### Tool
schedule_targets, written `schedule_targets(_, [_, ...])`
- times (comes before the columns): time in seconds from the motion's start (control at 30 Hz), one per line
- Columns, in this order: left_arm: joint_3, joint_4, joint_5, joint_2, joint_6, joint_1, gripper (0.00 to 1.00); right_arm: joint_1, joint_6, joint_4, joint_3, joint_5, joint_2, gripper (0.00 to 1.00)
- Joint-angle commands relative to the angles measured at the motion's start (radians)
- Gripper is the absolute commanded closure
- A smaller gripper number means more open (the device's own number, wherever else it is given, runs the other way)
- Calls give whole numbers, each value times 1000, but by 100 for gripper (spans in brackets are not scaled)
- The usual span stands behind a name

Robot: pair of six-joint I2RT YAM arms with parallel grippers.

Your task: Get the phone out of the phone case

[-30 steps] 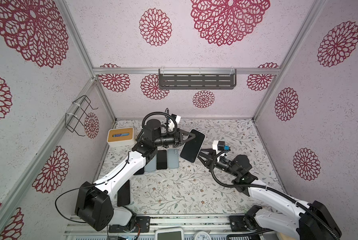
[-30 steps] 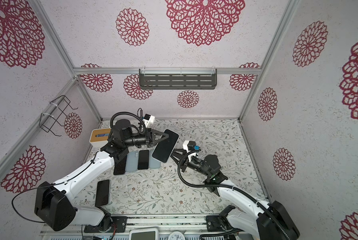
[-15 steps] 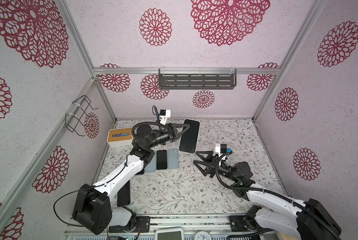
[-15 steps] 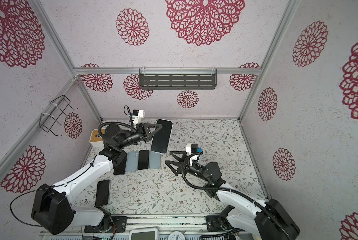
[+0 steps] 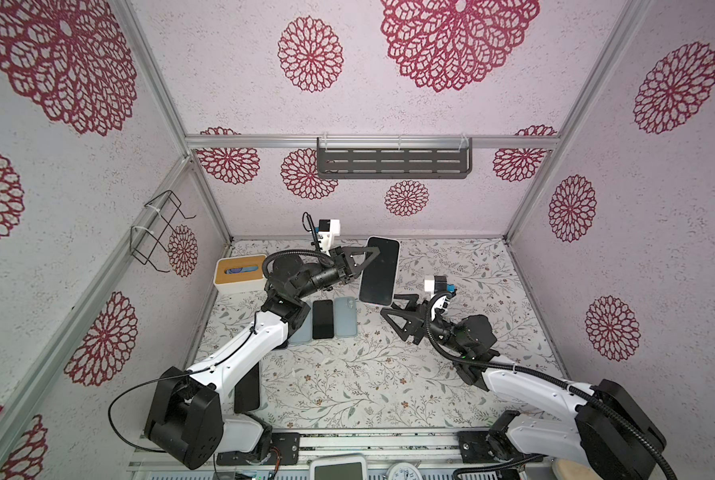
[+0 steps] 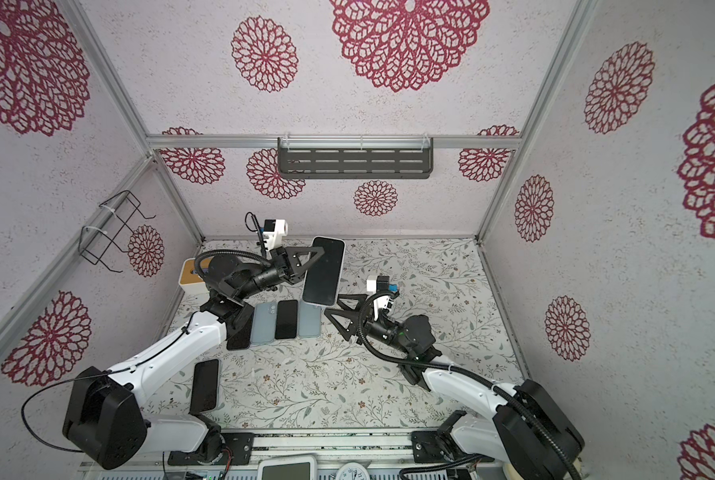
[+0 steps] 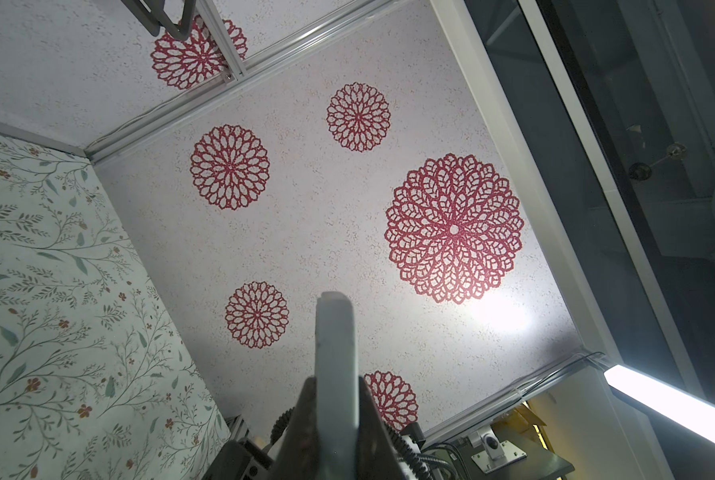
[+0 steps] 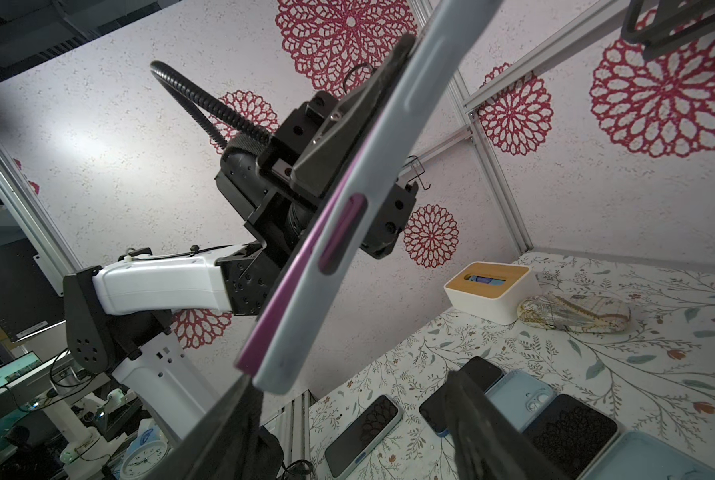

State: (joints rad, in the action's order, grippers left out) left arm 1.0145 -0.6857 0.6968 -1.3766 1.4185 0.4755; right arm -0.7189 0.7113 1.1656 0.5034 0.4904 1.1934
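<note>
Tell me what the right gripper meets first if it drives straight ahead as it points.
Probably the lower end of the cased phone that the left gripper holds aloft; depth is unclear.

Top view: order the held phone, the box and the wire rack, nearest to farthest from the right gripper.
1. Held phone, raised, just beyond the right gripper.
2. Box, back left on the table.
3. Wire rack, on the left wall.

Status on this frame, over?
Left hand shut on cased phone, held aloft. Right hand open at its lower end, no grip. Phone not out of case. Nothing in the way.
</note>
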Motion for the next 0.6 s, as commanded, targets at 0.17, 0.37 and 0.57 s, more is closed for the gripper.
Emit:
schedule_targets(0.17, [-3,-79,-3,24,5,14,100,16,41,88,40,-20,18,30])
schedule_targets(0.37, [-8,-80,-6,25,0,15,100,21,57,86,52,-11,21,30])
schedule_targets(0.57, [-8,-69,-12,25,-7,16,100,22,78,112,52,6,25,30])
